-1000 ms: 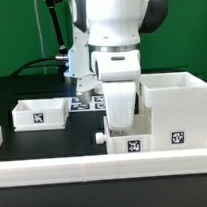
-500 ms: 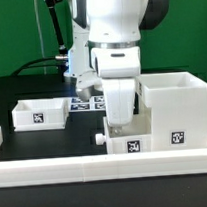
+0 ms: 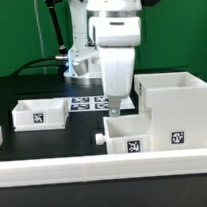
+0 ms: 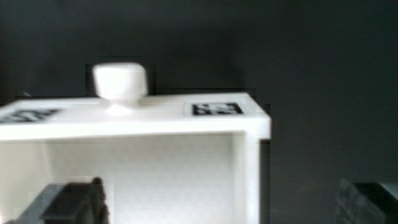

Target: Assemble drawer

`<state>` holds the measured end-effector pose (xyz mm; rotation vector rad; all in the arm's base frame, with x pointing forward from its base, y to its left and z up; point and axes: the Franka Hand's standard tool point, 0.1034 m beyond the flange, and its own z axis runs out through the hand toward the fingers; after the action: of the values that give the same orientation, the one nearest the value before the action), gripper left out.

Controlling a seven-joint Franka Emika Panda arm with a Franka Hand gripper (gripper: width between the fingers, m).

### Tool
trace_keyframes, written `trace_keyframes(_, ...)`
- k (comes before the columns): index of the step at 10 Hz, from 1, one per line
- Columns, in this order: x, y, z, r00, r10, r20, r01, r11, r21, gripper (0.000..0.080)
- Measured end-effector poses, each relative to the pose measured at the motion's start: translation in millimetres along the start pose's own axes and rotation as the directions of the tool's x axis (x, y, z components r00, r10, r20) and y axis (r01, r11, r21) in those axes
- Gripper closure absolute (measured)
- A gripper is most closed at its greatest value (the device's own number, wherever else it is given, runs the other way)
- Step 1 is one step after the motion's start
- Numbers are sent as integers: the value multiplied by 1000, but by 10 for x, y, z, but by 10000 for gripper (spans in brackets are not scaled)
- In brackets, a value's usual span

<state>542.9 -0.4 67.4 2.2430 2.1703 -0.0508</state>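
**Fingers spread wide over a knobbed tray**

The fingers (image 4: 68,203) stand far apart and hold nothing (in the wrist view both show only as dark blurs). Beneath them sits one knobbed tray (image 3: 128,138) of the drawer, open side up. Its knob (image 4: 118,84) juts from the tagged front face. One finger shows over the tray's hollow and the other out past its side wall, so that wall lies between them. Whether either finger touches the tray cannot be told.

In the exterior view the arm (image 3: 118,50) hangs upright over this tray. The housing (image 3: 177,106) stands upright just beside the tray, with its open top above the fingers' height, toward the exterior view's right of them. The second tray (image 3: 37,113) rests well apart from the fingers, toward the exterior view's left. The marker board (image 3: 81,103) lies flat beyond the fingers, and the long rail (image 3: 106,173) lies on their near side. Everything rests on the black surface (image 3: 21,92).
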Motion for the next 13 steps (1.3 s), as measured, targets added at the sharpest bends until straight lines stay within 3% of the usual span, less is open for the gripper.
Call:
trace_keyframes(2,-216,121,-60,999,-40,3,40,999,3,151)
trace_keyframes(4,-265,100,-35,999,-41,0,41,999,8,151)
trace_keyframes(6,-428,53,178,995,-66,-80,69,997,35,151)
trace_keyframes(9,-552,152,371,975,-99,-197,109,993,43,151)
trace_keyframes(13,-543,251,527,941,-81,-328,118,989,95,151)
